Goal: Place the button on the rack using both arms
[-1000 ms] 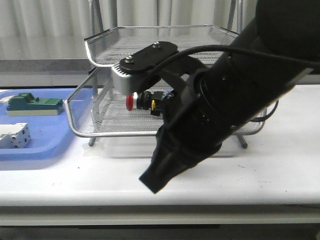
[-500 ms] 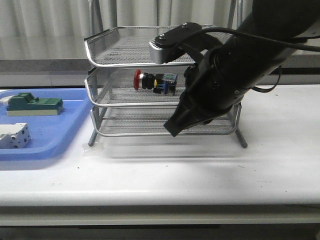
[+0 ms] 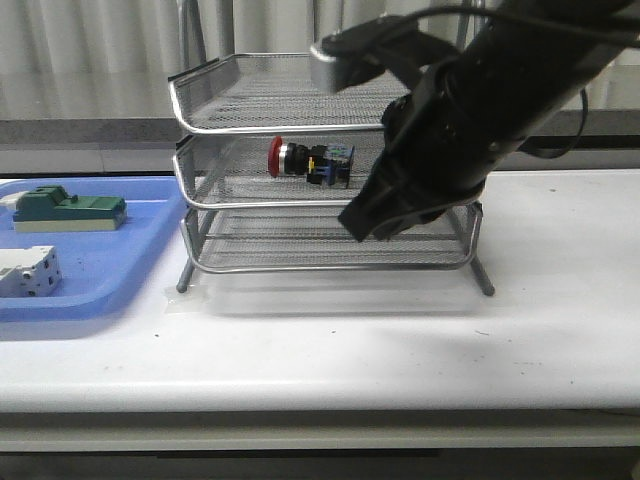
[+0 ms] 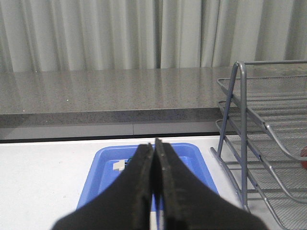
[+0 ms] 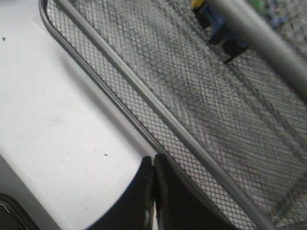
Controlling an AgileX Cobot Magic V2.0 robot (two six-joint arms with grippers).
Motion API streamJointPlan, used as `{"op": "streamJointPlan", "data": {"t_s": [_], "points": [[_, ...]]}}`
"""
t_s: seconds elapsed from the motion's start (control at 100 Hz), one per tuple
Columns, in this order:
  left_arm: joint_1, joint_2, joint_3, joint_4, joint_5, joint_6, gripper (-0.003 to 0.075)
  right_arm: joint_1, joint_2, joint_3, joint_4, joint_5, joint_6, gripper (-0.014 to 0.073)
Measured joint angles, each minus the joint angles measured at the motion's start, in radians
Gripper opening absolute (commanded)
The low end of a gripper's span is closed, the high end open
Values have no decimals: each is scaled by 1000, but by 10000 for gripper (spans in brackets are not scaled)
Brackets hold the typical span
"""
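The button (image 3: 310, 160) lies on its side on the middle tier of the silver wire-mesh rack (image 3: 200, 72), red cap pointing left. My right gripper (image 3: 362, 226) is shut and empty, hanging in front of the rack's right half, apart from the button. In the right wrist view its shut fingertips (image 5: 153, 160) hover over the table beside the rack's rim (image 5: 144, 100), with the blurred blue button body (image 5: 216, 24) beyond. My left gripper (image 4: 154, 143) is shut and empty above the blue tray (image 4: 103, 167), with the rack's post (image 4: 242, 120) beside it. It is out of the front view.
The flat blue tray (image 3: 150, 250) lies left of the rack and holds a green block (image 3: 65, 208) and a white terminal block (image 3: 28, 272). The white table (image 3: 560, 320) runs in front and to the right. A grey ledge and curtains stand behind.
The right gripper is still empty, and the button stays on the middle tier. The right arm has drawn back up and to the right.
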Motion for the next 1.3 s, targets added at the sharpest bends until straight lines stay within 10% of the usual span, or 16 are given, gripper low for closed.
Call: {"op": "streamJointPlan", "data": {"t_s": [0.74,1.3], "points": [[0,0,0,0,0,0,-20,-360,-610,185,9,189,78,-65],[0,0,0,0,0,0,-20,-398,-1188,495,9,241,143,-65]]}}
